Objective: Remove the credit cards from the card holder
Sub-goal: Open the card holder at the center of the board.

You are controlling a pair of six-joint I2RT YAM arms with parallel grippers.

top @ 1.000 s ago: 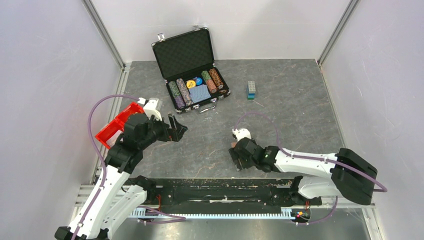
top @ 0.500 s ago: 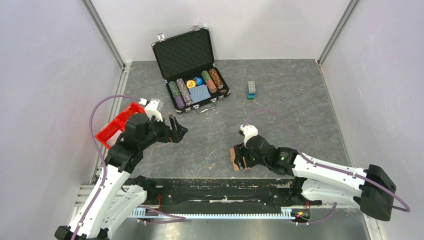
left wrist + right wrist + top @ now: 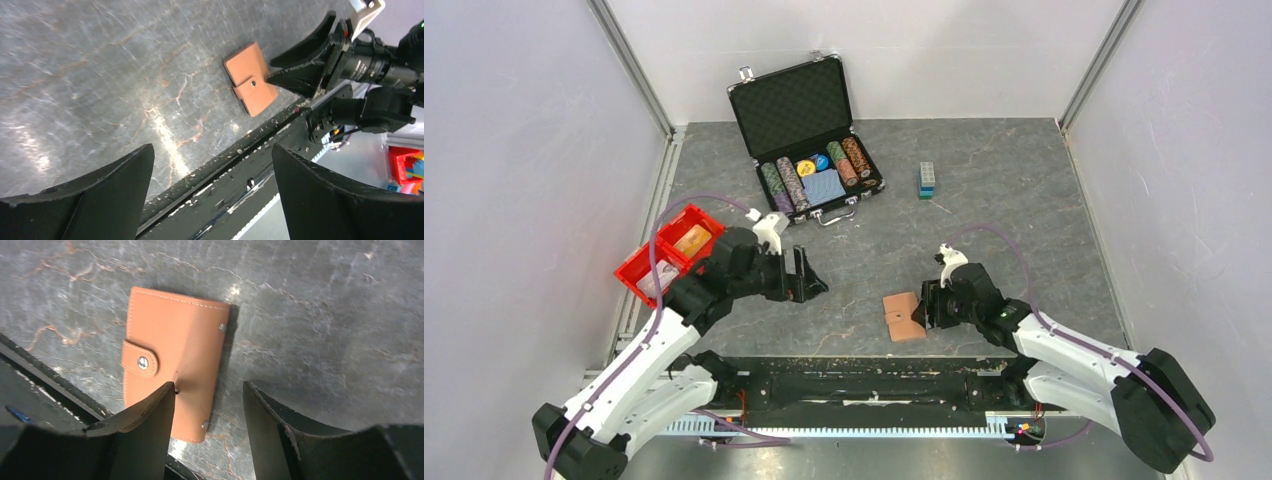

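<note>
Card holder (image 3: 904, 316) flat on the table (image 3: 1024, 200) close to the near edge, between the two arms, folded shut, little tab (image 3: 140, 359) snapped down. No credit cards on view there; presumably tucked inside, so nothing to pull before undoing the snap. Right gripper (image 3: 927, 306) low, just beside the holder's right edge, released: jaws partly apart, the leather's edge and bare table between, one fingertip (image 3: 150, 415) over or against the leather near a corner, contact impossible to tell. Looks placed to steady or pin the holder rather than to lift. Left gripper (image 3: 809, 283) well apart to the left, spread wide, grasping nothing, raised off the table and aimed across at the holder, tab side turned toward it; probably poised for the snap. Reads as an early step: holder laid snap-up for easy reach from above, opening not yet begun. Calls for pinning the leather on one side and flicking the tab from the other. Risks a slide toward the black rail (image 3: 874, 375) at the edge, thin leather on smooth stone offering little hold. Red bin (image 3: 639, 265) at far left, with an orange-yellow item (image 3: 692, 240) and a pale one inside, too small to name. Open poker-chip case (image 3: 789, 105) at the back, well apart.
</note>
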